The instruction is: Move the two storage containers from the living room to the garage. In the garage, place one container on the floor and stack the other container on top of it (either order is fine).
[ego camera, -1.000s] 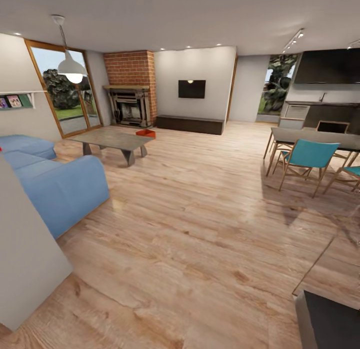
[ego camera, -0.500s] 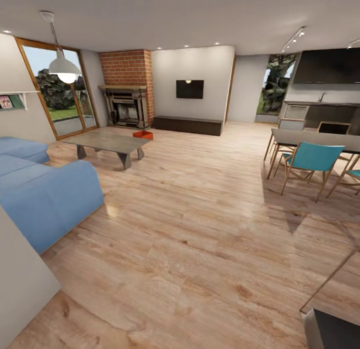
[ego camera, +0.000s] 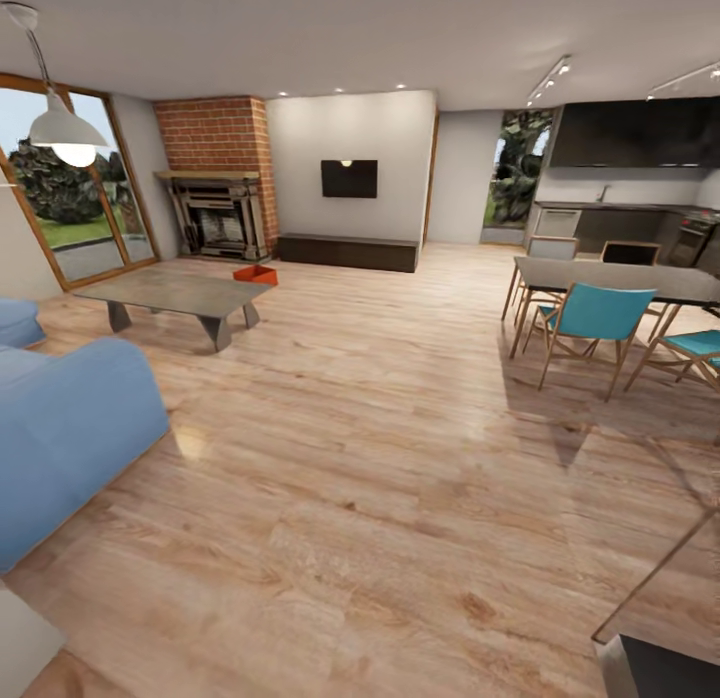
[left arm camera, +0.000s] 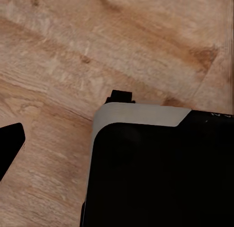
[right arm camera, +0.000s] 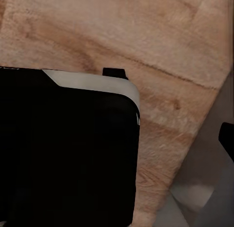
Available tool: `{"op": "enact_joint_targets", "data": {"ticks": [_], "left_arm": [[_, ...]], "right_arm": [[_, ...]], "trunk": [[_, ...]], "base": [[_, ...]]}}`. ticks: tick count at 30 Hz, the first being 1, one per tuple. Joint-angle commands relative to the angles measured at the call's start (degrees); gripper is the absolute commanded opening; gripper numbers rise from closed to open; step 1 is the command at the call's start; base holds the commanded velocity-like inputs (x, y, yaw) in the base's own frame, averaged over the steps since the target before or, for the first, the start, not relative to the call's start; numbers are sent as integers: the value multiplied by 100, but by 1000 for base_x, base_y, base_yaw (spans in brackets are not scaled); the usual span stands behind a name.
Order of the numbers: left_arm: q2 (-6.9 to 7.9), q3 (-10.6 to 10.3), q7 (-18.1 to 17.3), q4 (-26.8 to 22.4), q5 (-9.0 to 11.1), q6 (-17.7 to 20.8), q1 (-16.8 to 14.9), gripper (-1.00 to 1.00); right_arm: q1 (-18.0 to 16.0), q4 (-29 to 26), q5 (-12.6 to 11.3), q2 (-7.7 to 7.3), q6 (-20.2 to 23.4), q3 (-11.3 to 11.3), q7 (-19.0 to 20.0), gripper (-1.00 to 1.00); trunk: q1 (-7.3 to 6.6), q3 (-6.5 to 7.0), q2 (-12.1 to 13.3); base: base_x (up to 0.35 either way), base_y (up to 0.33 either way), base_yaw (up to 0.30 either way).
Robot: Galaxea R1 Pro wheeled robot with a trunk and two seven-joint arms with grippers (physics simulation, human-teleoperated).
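One orange-red storage container (ego camera: 255, 274) sits on the light wood-plank floor (ego camera: 380, 448) of the living room, far ahead at the left, just beyond the low grey table (ego camera: 170, 293) and in front of the brick fireplace (ego camera: 215, 213). In the left wrist view, a dark fingertip (left arm camera: 9, 146) hangs over the planks beside the robot's black, grey-edged base (left arm camera: 161, 173). In the right wrist view, a dark fingertip (right arm camera: 227, 139) juts in at the picture's edge next to the same base (right arm camera: 63, 149). Nothing is held in either view.
A blue sofa (ego camera: 60, 428) stands near left, with a white wall corner (ego camera: 20, 643) below it. A dining table with teal chairs (ego camera: 590, 318) is at the right. A dark cabinet corner (ego camera: 660, 668) is at the bottom right. A wide strip of planks runs ahead through the middle.
The whole picture has shifted left and the near wall corner has almost slid out, so the camera has moved on. The container, table and sofa have not moved on the floor.
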Motion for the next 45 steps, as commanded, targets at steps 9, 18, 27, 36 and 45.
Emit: {"op": "enact_joint_targets", "data": {"ticks": [9, 18, 27, 36, 45], "left_arm": [[-1, 23, -4, 5, 39, -23, -2, 100], [-1, 23, -4, 3, 38, -23, -2, 100], [-1, 23, 1, 3, 43, -26, -2, 100], [-1, 23, 4, 3, 44, -31, -2, 100], [3, 23, 5, 5, 46, -28, -2, 100]], "right_arm": [[-7, 18, -50, 6, -29, 48, -2, 100], [-7, 18, -50, 6, -29, 48, -2, 100], [-6, 18, -50, 6, -29, 48, -2, 100], [-7, 18, -50, 6, -29, 48, -2, 100], [-7, 18, -50, 6, -29, 48, -2, 100]], "trunk": [[3, -6, -3], [3, -6, -3], [3, -6, -3], [3, -6, -3], [3, -6, -3]], "base": [[323, 0, -193], [323, 0, -4], [323, 0, 0], [323, 0, 0], [323, 0, 0]]}}
